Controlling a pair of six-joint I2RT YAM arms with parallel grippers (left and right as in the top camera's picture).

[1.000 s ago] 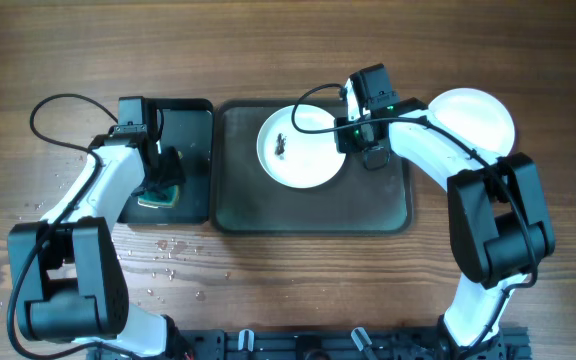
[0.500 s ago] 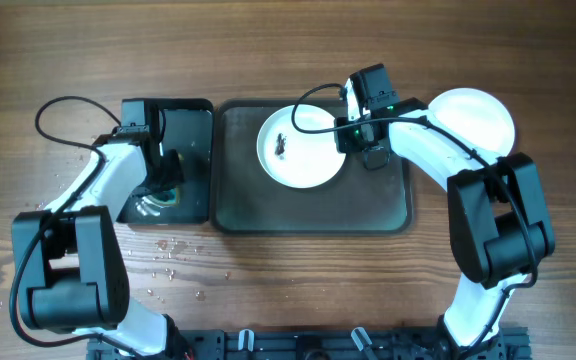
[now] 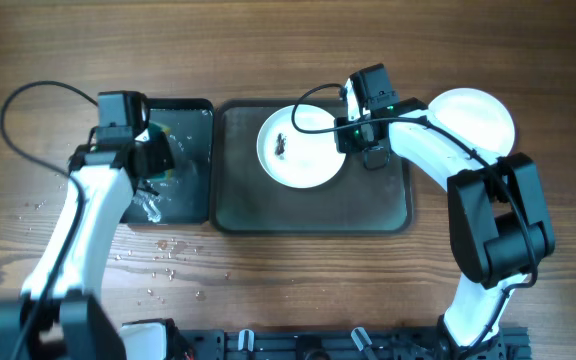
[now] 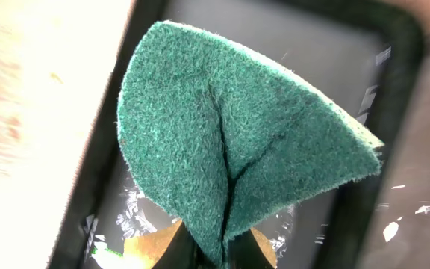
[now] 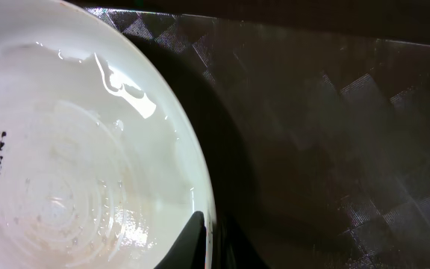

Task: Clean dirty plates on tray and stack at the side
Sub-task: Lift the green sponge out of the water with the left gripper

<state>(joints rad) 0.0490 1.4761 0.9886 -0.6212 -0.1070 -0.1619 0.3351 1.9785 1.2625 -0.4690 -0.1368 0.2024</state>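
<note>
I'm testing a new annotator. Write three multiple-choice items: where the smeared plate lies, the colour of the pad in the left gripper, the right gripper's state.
1. Where does the smeared plate lie? A in a sink; B on the large dark tray; C on a shelf.
2. What colour is the scouring pad in the left gripper? A red; B white; C green.
3. How is the right gripper? A shut on the plate's rim; B open, touching nothing; C shut on a cup.
1 B: overhead, it sits inside the tray's rim. 2 C: its green face fills the left wrist view. 3 A: it pinches the white rim.
</note>
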